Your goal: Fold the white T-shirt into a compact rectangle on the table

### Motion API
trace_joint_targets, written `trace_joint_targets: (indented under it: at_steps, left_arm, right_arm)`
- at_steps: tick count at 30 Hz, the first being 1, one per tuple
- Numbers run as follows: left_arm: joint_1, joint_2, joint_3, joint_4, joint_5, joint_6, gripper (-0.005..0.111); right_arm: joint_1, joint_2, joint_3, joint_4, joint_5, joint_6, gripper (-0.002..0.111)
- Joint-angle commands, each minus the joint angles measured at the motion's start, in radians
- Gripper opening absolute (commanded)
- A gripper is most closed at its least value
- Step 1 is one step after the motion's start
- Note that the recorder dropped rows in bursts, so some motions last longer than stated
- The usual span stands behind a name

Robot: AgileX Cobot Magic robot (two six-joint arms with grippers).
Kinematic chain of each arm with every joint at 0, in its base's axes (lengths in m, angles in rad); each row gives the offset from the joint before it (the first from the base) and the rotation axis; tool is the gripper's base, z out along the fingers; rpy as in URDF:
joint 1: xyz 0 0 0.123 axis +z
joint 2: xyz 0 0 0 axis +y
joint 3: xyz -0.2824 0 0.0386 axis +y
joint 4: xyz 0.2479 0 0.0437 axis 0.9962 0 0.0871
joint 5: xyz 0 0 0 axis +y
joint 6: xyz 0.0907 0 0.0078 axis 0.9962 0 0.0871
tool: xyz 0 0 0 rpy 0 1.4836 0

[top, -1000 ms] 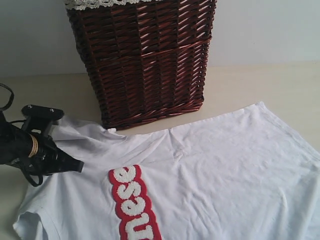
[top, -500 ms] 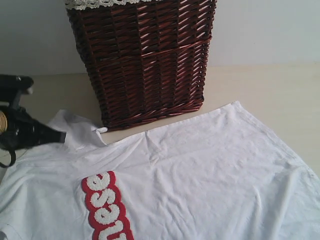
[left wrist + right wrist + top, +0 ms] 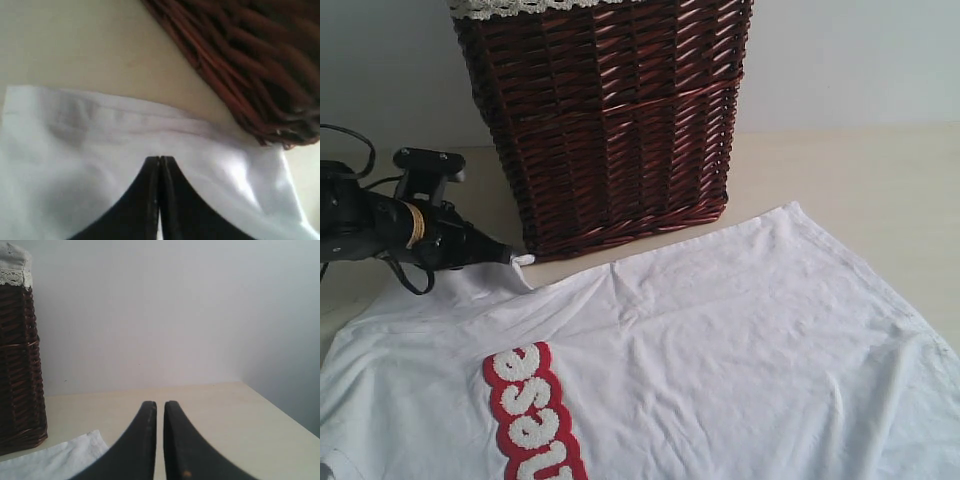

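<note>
The white T-shirt [image 3: 720,340] lies spread on the table [image 3: 860,170]. Its long axis runs from the left gripper [image 3: 506,257] away to the far hem corner. That gripper's jaws are pressed together at the sleeve edge. Just beyond its tips stands 1 wicker basket [image 3: 610,120], its contents hidden. The right gripper [image 3: 160,407], with its jaws almost touching, grips nothing; a shirt corner lies far below and beyond it.

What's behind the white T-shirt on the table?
A dark wicker basket stands on the table just behind the white T-shirt, with a pale wall beyond. What the basket holds, and anything behind it, is hidden.
</note>
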Motion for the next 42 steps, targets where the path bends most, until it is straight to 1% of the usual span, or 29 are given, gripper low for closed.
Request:
trace_joint_targets:
  at_steps: [1, 7, 10, 12, 15, 19, 24, 27, 30, 31, 35, 37, 39, 42]
  left_arm:
    - [0.011, 0.064, -0.035, 0.004, 0.000, 0.033, 0.000]
    - [0.039, 0.098, -0.073, -0.006, 0.101, 0.031, 0.000]
    - [0.065, 0.110, -0.082, -0.020, 0.114, 0.029, 0.000]
    - [0.086, 0.112, -0.082, -0.057, 0.114, 0.029, 0.000]
    - [0.110, 0.112, -0.082, -0.130, 0.103, 0.029, 0.000]
    - [0.116, 0.099, -0.082, -0.139, 0.094, 0.029, 0.000]
    - [0.116, 0.034, -0.082, -0.135, -0.013, 0.031, 0.000]
    - [0.116, -0.036, -0.082, -0.135, -0.037, 0.031, 0.000]
    - [0.116, -0.130, -0.082, -0.126, -0.007, 0.031, 0.000]
    - [0.116, -0.167, -0.082, -0.120, 0.016, 0.031, 0.000]
    - [0.108, -0.332, -0.074, -0.079, 0.194, 0.035, 0.000]
    - [0.108, -0.417, -0.050, -0.079, 0.224, 0.036, 0.000]
    - [0.105, -0.507, -0.002, -0.079, 0.218, 0.045, 0.000]
    - [0.061, -0.614, 0.098, -0.082, 0.218, 0.060, 0.000]
  right_arm:
    - [0.000, -0.006, 0.004, 0.002, -0.003, -0.002, 0.008]
    - [0.000, -0.006, 0.004, 0.002, -0.003, -0.002, 0.008]
    - [0.000, -0.006, 0.004, 0.002, -0.003, -0.002, 0.008]
    - [0.000, -0.006, 0.004, 0.002, -0.003, -0.002, 0.008]
    - [0.000, -0.006, 0.004, 0.002, -0.003, -0.002, 0.008]
    - [0.000, -0.006, 0.004, 0.002, -0.003, -0.002, 0.008]
    - [0.000, -0.006, 0.004, 0.002, -0.003, -0.002, 0.008]
    - [0.000, -0.006, 0.004, 0.002, -0.003, -0.002, 0.008]
    - [0.000, -0.006, 0.004, 0.002, -0.003, -0.002, 0.008]
    - [0.000, -0.006, 0.004, 0.002, -0.003, -0.002, 0.008]
    - [0.000, -0.006, 0.004, 0.002, -0.003, -0.002, 0.008]
    - [0.000, -0.006, 0.004, 0.002, -0.003, -0.002, 0.008]
    - [0.000, -0.006, 0.004, 0.002, -0.003, -0.002, 0.008]
    - [0.000, -0.006, 0.004, 0.002, -0.003, -0.002, 0.008]
